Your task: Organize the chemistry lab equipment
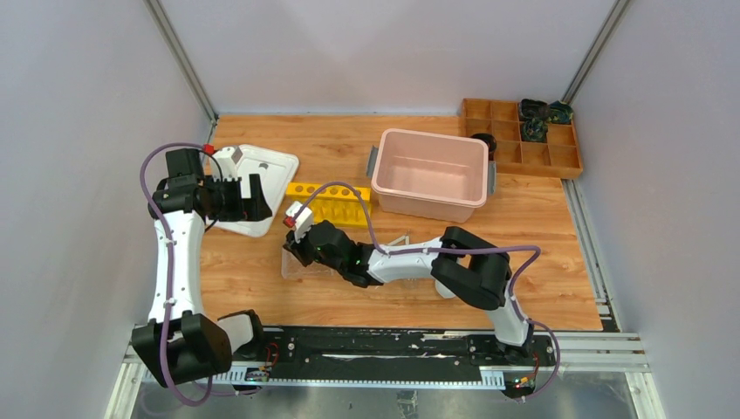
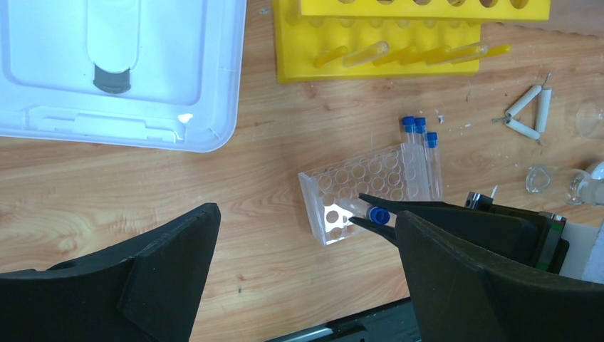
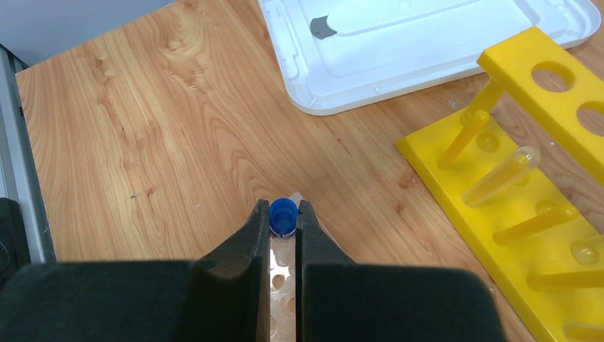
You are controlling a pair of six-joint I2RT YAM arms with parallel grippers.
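My right gripper is shut on a small clear blue-capped tube, gripping it at the cap. It holds the tube over the near end of the clear plastic tube rack, which appears in the top view under the gripper. I cannot tell whether the tube's tip is in a hole. Three more blue-capped tubes lie against the rack's right end. The white triangle and a clear glass cup lie to the right. My left gripper hangs open above the table, left of the rack, holding nothing.
A yellow rack with yellowish tubes stands just behind the clear rack. The white lid lies at the back left under my left arm. The pink tub sits mid-back, and the brown wooden tray is at the back right.
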